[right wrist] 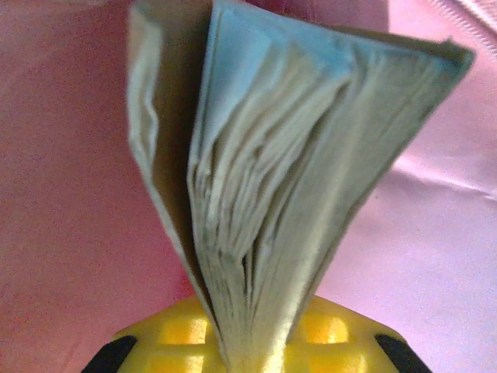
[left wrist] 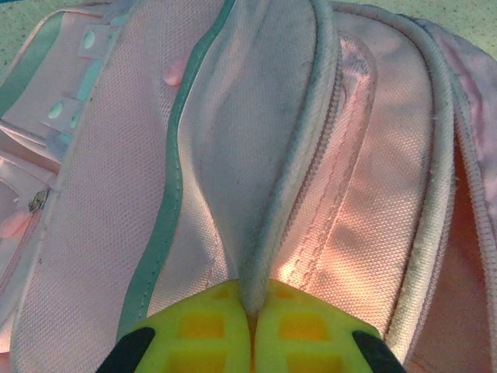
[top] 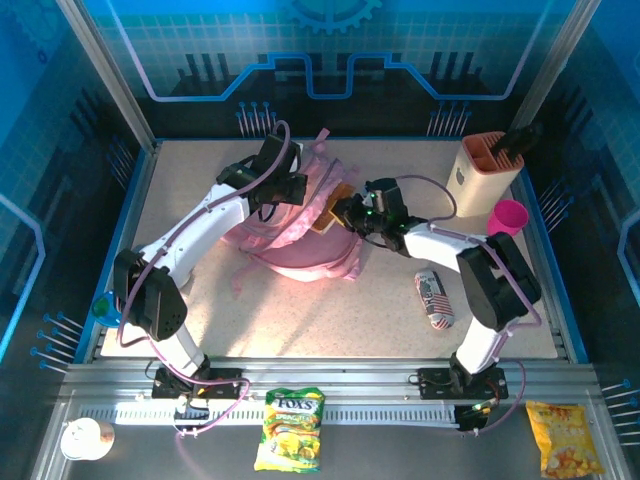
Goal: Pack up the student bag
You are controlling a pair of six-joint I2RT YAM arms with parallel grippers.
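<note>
At the lower left of the overhead view, a round white object [top: 85, 438] sits on the metal rail in front of the counter [top: 200, 310]; I can't make out what it is. Moving right, my left end effector [top: 282, 195] is down on the upper part of the student bag [top: 300, 245], which lies in the middle of the counter, a little left of centre. From the left wrist camera I see its yellow fingers [left wrist: 202, 330] clenched on a pale piped ridge of the bag's pink fabric, which runs up between them toward the top of the frame. Below the bag, at bottom centre, a FOX'S sweets packet [top: 290, 428] lies on the rail.

At the bag's right edge, my right end effector [top: 345, 212] is grasping a brown-covered book [top: 328, 216]. The right wrist camera shows it gripped by one edge, the pages fanning open against pink fabric.

Further right, a can [top: 435, 300] with a stars-and-stripes print lies on its side. In the upper right stands a peach pen holder [top: 485, 168], with a pink cup [top: 508, 217] just beside it. A yellow snack bag [top: 565, 450] lies at the lower right.
</note>
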